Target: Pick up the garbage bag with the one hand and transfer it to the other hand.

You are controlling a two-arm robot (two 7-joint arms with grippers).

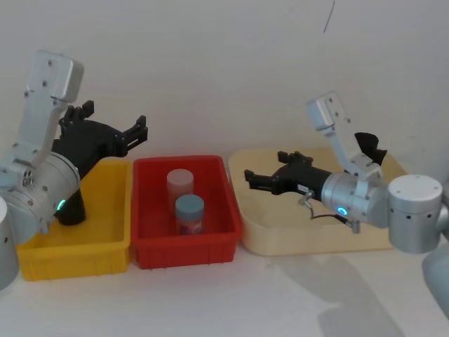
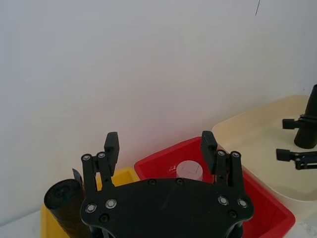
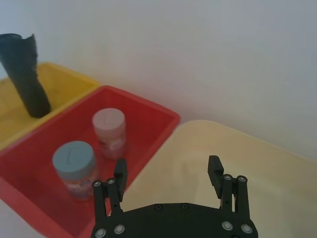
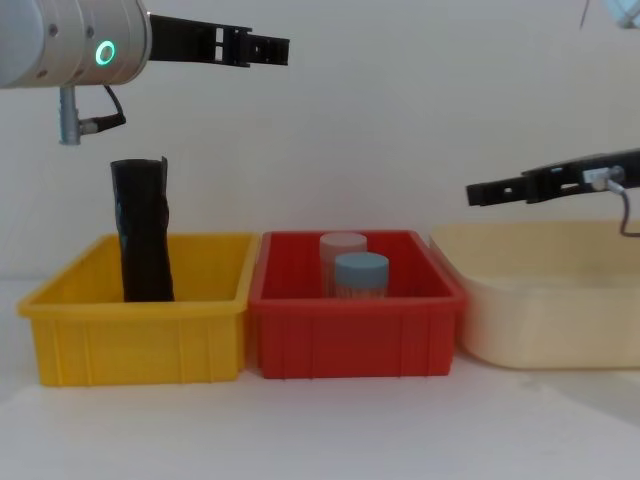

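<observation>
The garbage bag (image 4: pixel 143 232) stands near-upright in the yellow bin (image 4: pixel 130 345) at left, two lidded jars (image 4: pixel 360 275) sit in the central red bin (image 4: pixel 350 340), and the left hand (image 4: pixel 270 46), upper left, and right hand (image 4: pixel 480 191), at right, both gape empty.

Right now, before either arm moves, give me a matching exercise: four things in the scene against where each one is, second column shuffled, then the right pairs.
Things:
1. garbage bag
2. blue-lidded jar
3. left gripper
4. right gripper

Places:
A. open, over the cream tray
B. in the red bin
C. open, high above the bins
D. standing in the yellow bin

Pairs: 1-D, 2-B, 3-C, 4-A.
</observation>
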